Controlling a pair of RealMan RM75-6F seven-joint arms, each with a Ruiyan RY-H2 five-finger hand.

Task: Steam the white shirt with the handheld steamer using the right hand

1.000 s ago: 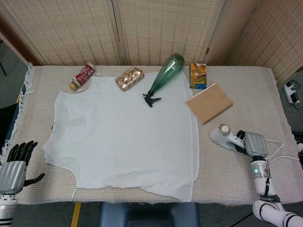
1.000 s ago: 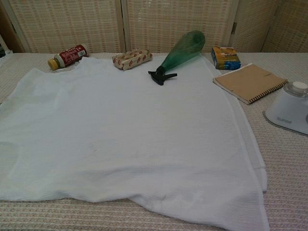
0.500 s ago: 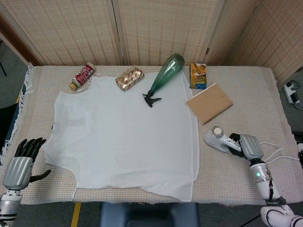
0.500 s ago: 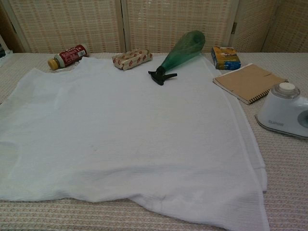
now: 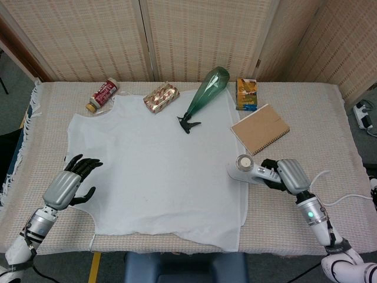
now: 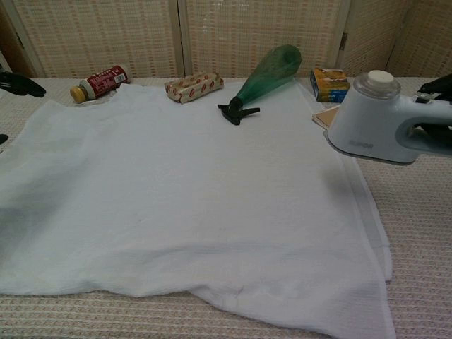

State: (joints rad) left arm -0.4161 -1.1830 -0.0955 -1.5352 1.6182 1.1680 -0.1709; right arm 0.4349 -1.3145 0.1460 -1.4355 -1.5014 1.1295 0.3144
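Green spray bottle point(image 5: 205, 94) overlaps white shirt point(image 5: 153, 168); right hand point(image 5: 287, 175) grips steamer point(image 5: 250, 170), left hand point(image 5: 66, 186) spread.

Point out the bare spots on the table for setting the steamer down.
Bare cloth lies right of the notebook, out to the table's right edge, and in front of the right hand. The far edge is crowded: jar, wrapped box, spray bottle, carton.
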